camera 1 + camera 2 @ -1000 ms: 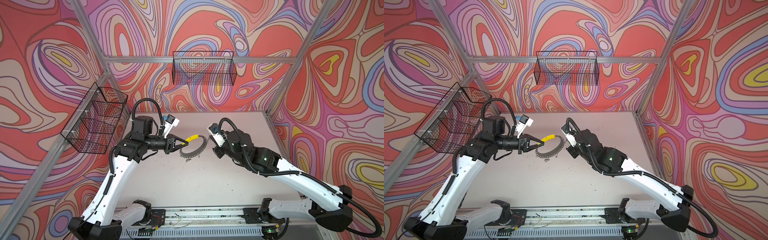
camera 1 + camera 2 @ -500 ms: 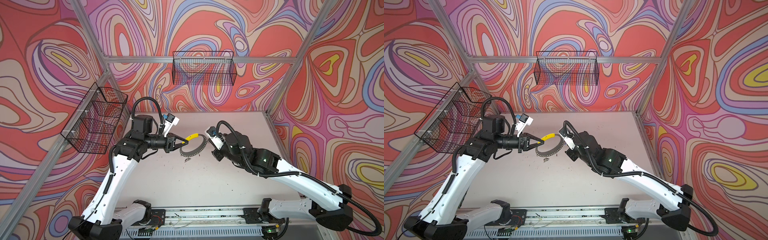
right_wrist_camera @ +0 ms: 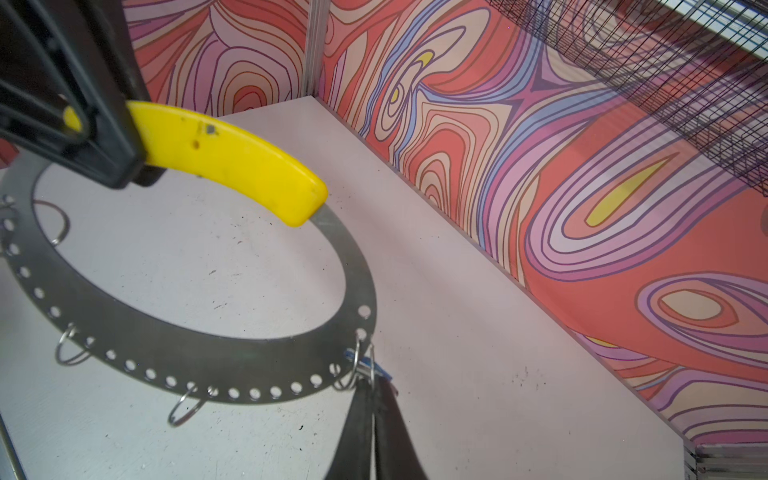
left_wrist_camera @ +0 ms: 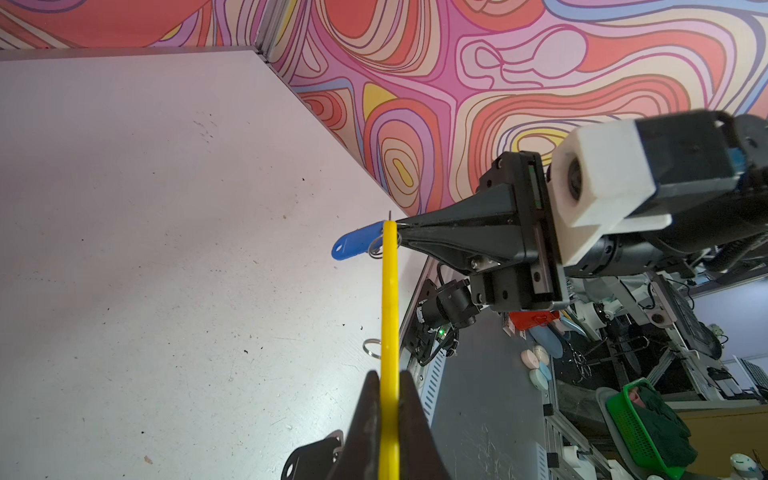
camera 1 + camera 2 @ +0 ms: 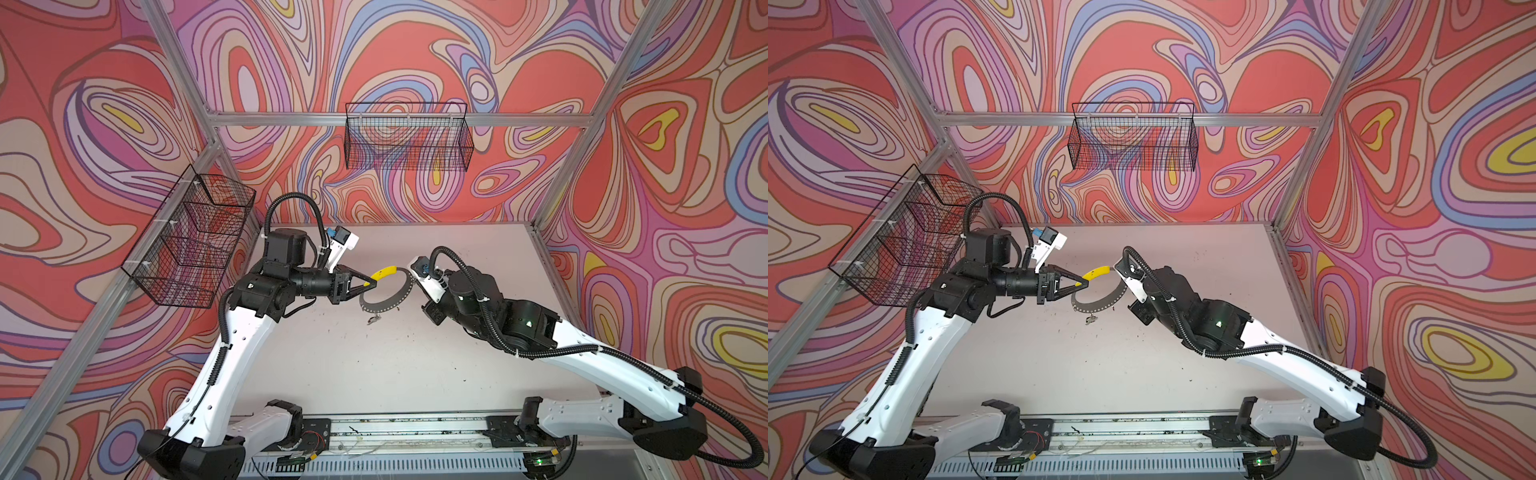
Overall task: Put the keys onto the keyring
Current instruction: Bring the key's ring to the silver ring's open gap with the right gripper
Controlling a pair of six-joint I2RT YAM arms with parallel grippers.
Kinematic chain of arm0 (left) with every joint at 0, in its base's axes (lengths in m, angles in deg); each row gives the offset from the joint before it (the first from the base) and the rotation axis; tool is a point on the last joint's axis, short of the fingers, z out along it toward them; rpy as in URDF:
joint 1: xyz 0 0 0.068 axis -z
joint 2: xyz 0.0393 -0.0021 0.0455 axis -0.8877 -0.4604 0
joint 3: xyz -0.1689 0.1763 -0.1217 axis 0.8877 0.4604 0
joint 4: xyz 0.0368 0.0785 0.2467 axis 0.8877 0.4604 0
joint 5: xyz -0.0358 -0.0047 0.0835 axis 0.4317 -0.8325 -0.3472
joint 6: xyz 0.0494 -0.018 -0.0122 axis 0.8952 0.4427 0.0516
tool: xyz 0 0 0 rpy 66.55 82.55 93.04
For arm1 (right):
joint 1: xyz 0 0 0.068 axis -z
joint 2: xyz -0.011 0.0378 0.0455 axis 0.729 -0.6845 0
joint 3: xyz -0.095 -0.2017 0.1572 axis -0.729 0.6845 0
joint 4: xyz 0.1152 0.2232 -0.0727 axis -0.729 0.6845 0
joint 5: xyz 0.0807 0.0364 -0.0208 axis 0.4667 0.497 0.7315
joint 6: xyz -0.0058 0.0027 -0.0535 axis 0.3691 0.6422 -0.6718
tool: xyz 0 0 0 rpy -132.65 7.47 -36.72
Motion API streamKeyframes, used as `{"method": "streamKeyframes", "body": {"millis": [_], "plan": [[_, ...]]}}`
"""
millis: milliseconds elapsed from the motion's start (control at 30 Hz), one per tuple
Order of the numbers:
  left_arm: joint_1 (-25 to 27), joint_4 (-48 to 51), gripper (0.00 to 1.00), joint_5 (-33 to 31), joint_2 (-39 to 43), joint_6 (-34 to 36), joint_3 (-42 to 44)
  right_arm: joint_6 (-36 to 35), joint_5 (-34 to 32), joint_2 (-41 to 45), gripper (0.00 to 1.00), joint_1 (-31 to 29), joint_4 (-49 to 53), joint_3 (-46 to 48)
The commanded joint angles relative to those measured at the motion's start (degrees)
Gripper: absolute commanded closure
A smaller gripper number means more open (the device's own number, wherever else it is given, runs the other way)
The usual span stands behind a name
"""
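Right gripper [image 4: 402, 235] closer to keyring [image 3: 187, 353] | pinching blue-tag key [image 4: 357, 245] at its rim | left gripper [image 4: 389, 384] clamping yellow segment [image 3: 232, 166] | its blade hidden

One keyring [image 3: 187, 353], one blue-tagged key [image 4: 356, 246], one key hanging from the keyring, two wire baskets [image 5: 407, 143], two arms [image 5: 232, 365].

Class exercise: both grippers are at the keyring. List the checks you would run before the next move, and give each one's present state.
1. Left gripper clamped on the yellow segment of the keyring: ok.
2. Right gripper shut on the blue-tagged key: ok.
3. That key threaded through a keyring hole: cannot tell.
4. The two grippers hold at separate spots, not touching: ok.
5. Second key located: ok; it hangs under the keyring.
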Motion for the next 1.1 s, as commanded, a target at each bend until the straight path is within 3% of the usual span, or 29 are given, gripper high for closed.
{"method": "streamKeyframes", "body": {"millis": [0, 1067], "plan": [[-0.44, 0.38, 1.0, 0.24, -0.03, 0.21, -1.78, -0.75, -0.83, 1.14, 1.0, -0.74, 0.1, 0.0], [-1.47, -2.4, 1.0, 3.13, 1.11, -2.96, -0.37, -1.14, -2.19, 0.99, 1.0, -2.3, -0.39, 0.72]]}}
